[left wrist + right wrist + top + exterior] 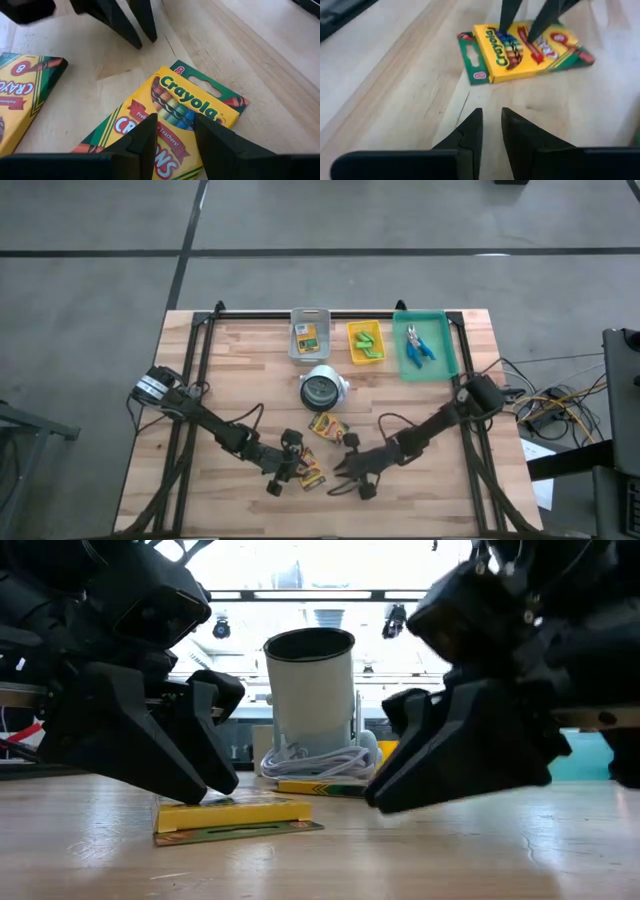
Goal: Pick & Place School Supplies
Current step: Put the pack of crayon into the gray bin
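Observation:
A yellow-and-green crayon box [313, 471] lies flat on the wooden table near its front edge. My left gripper [296, 467] stands over it, fingers apart, slanting down from the left. A second crayon box [328, 426] lies flat a little farther back. My right gripper [491, 117] hovers just right of the near box, its fingers almost together with nothing between them and their ends pointing at the box's hang-tab end [472, 62]. At the back, a third crayon box lies in a grey bin [309, 333], green sticks in a yellow bin [365, 342], and blue-handled scissors in a green bin [424, 346]. My left gripper rests both fingertips [148, 131] on the printed top face [175, 111] of the near crayon box, about halfway along it. The fingers slant down from the table's left and stand apart on the face, not on its sides. The box lies flat on the table.
A white cup [310, 690] with a coiled white cable at its foot stands mid-table behind the two boxes. The three bins line the far edge. Bare wood lies at the table's front left and right.

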Tool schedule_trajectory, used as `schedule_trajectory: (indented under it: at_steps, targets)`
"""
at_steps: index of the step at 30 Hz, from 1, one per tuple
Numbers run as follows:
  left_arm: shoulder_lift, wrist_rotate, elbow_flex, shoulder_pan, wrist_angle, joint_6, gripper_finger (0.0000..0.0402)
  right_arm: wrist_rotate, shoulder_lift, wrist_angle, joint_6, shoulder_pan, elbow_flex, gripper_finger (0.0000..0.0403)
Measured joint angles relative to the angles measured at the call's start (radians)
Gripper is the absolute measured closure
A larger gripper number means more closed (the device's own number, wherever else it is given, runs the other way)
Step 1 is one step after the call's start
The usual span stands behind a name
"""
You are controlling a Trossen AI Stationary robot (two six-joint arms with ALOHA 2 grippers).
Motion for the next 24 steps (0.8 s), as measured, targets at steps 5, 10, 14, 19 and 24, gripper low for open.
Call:
schedule_trajectory:
  at_steps: [5,10,14,19,24]
  targets:
    - [0.0,0.0,0.008,0.0,-0.007,0.001,0.0266,0.013,-0.019,-0.011,-0.071,-0.01,0.019,0.0335]
    - [0.0,0.001,0.012,0.0,-0.005,0.004,0.0266,0.015,-0.01,-0.004,-0.02,-0.015,0.016,0.0335]
    - [0.0,0.002,0.012,0.0,-0.006,0.034,0.0266,0.022,-0.005,-0.005,-0.018,-0.015,0.016,0.0335]
    - [0.0,0.015,0.013,0.0,-0.004,0.042,0.0266,0.034,-0.005,-0.005,-0.022,-0.016,0.016,0.0335]
    - [0.0,0.029,0.026,0.001,-0.009,0.042,0.0266,0.034,-0.004,-0.005,-0.022,-0.016,0.016,0.0335]
